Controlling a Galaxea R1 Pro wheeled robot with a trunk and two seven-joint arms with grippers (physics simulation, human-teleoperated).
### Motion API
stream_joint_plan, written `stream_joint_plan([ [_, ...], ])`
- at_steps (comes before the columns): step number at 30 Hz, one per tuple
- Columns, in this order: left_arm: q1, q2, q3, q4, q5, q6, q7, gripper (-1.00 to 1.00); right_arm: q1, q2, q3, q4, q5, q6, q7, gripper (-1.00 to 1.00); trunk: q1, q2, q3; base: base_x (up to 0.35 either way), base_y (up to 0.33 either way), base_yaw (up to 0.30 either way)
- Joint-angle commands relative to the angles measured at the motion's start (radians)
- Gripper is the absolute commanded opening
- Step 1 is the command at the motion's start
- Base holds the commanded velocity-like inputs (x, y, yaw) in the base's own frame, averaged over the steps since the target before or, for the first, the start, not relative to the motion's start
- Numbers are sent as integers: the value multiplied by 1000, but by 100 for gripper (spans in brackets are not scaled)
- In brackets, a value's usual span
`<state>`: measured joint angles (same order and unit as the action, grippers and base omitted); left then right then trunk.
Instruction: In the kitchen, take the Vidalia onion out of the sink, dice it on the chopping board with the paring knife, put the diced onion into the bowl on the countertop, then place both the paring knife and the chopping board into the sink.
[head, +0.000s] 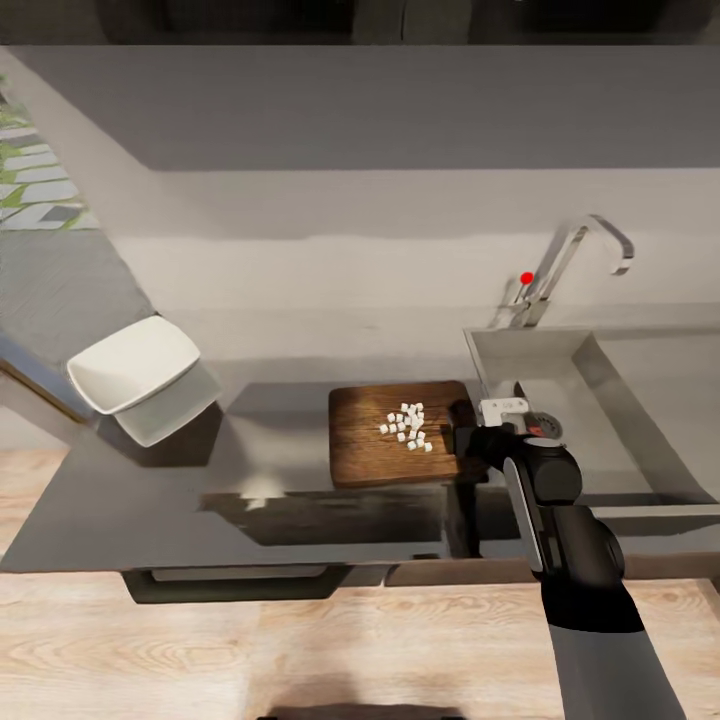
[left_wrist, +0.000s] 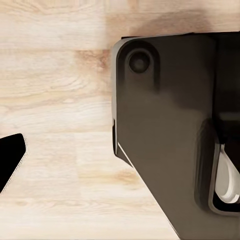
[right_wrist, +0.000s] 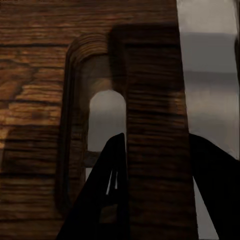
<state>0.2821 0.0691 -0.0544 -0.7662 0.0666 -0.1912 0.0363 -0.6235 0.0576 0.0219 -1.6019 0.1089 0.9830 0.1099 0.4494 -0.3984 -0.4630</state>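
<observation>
1. Now the right end effector (head: 468, 440) is at the board (head: 395, 433), at the end nearest the sink (head: 640, 420); in the right wrist view one finger (right_wrist: 107, 200) passes through the oval hole (right_wrist: 106, 120) and the other lies outside the board's end, so it is pinching the strip of wood between them.
2. The board is held up above the desk (head: 150, 500), just beside the sink, with the diced onion (head: 408, 424) piled near its middle.
3. The bowl (head: 135, 365) stands well apart, towards the desk's left end.
4. Judging by this, the step is to carry the board to the bowl; it should stay level until over the bowl, then tilt slowly so the dice slide in, not onto the desk.
5. The head view gives board, dice and bowl together; the right wrist view alone shows the grip through the hole.
6. The left wrist view shows wooden floor (left_wrist: 55, 100) and a dark body part (left_wrist: 165, 125); I cannot tell whether the left end effector is spread or pressed together.
</observation>
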Motion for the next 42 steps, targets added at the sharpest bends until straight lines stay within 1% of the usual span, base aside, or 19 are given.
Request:
stream_joint_plan([
  [1, 0, 1, -5, -1, 7, -2, 4, 100, -1, 1, 0, -1, 9, 5, 10, -100, 1, -2, 0, 0, 254, 0],
  [42, 0, 1, -5, -2, 7, -2, 4, 100, -1, -2, 0, -1, 8, 11, 10, -100, 1, -2, 62, 0, 255, 0],
])
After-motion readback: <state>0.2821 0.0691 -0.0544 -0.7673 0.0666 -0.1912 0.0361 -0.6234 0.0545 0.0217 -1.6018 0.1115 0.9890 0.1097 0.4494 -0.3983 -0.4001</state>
